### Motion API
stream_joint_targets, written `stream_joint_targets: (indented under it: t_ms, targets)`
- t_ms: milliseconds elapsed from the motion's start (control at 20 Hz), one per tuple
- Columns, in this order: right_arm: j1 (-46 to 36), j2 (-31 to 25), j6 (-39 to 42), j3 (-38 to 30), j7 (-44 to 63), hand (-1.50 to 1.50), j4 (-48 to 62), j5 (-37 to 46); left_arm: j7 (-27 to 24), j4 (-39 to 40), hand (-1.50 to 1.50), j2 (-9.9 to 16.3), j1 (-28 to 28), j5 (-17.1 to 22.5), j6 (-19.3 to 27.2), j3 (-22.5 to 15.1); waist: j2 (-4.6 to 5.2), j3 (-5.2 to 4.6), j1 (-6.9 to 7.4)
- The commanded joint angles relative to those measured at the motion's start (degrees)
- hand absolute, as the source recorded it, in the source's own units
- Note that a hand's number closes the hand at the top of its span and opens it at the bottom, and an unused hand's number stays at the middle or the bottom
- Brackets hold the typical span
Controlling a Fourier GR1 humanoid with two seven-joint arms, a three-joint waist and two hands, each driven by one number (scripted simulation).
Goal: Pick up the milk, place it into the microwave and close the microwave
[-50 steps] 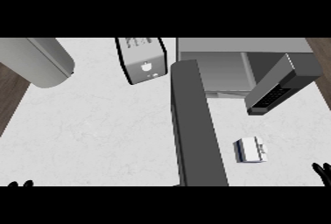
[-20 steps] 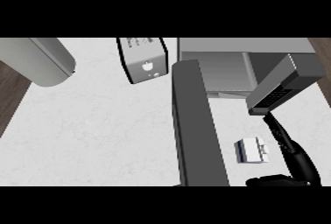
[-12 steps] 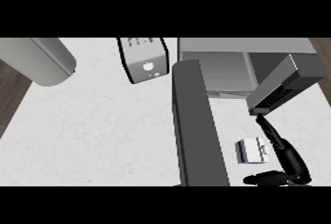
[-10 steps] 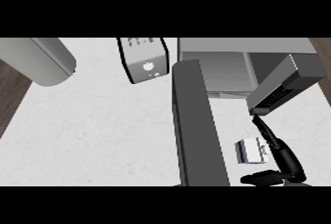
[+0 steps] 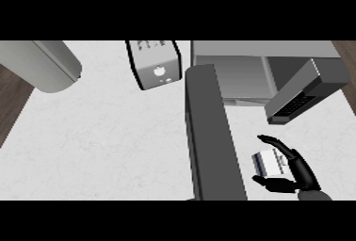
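Head view, items placed relative to the microwave, which you see at the upper right of the white counter with its cavity open. Its door stands swung out, a long dark slab running from the cavity's left side down toward the lower edge. A dark control panel sits on the microwave's right side. The milk, a small white carton lying on the counter, is below the microwave and just right of the open door, outside the cavity. Your right hand is at the carton: fingers extend along its right side, curving over its upper end, and the thumb crosses below it, so the hand is cupped around the milk. Left of the microwave stands a white box with dark edges. Further left lies a large grey cylinder. Your left hand does not appear.
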Motion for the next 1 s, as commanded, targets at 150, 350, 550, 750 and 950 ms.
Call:
stream_joint_targets:
  t_ms: [150,350,550,750,950]
  targets:
    - [-4.40,-1.13,-11.92,0.33,-7.21,1.50,10.30,5.96,1.16,-0.38,-1.50,-1.20,-0.53,-1.60,1.07,-1.18,0.31,0.21,0.18]
    - [-7.45,-4.41,-11.98,-1.42,-8.85,1.50,17.19,6.05,-0.74,-0.62,-1.50,-0.26,1.66,0.51,-1.56,0.26,0.24,0.21,0.50]
    - [-8.74,-1.74,-16.23,-0.10,-11.38,1.50,18.63,6.61,-1.02,-0.65,-1.50,-0.72,3.45,-2.45,-1.20,-2.10,0.24,0.29,1.08]
    - [-11.58,-1.31,-12.69,-1.71,-12.12,1.50,18.56,3.31,-1.73,0.90,-1.50,0.19,1.86,1.22,-3.40,1.06,0.18,0.23,0.71]
    - [-18.08,-0.48,-16.46,-4.17,-9.10,1.50,23.76,2.37,-0.75,0.18,-1.50,0.79,0.56,2.11,-3.83,2.07,0.64,0.33,1.43]
